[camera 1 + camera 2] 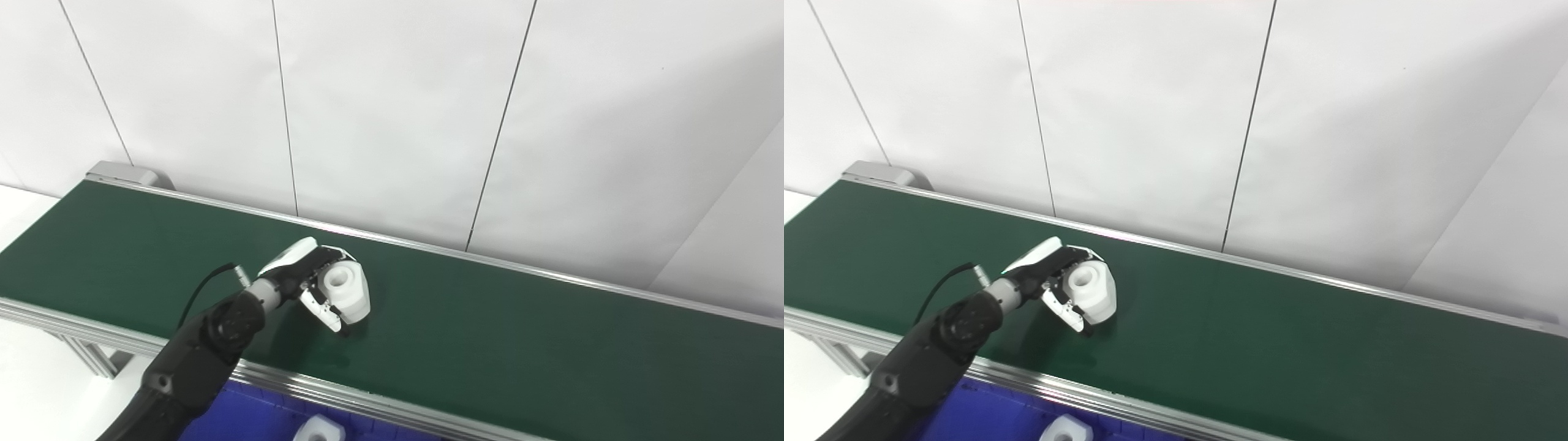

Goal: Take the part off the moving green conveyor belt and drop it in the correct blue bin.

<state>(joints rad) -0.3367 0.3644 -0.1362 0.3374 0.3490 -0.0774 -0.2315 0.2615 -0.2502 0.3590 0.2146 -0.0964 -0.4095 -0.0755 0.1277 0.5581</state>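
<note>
A white plastic part (347,293) with a round bore on top sits on the green conveyor belt (520,331), left of the middle. My left hand (309,275) reaches over the belt's near rail and wraps around the part, with fingers behind it and the thumb in front. The same hand (1059,278) and part (1092,291) show in the right eye view. Whether the part is lifted off the belt I cannot tell. The blue bin (245,416) lies below the near rail at the bottom edge. My right hand is out of view.
Another white part (318,429) lies in the blue bin at the bottom edge. An aluminium rail (343,392) runs along the belt's near side. White wall panels stand behind the belt. The belt's left end has a grey cap (122,171).
</note>
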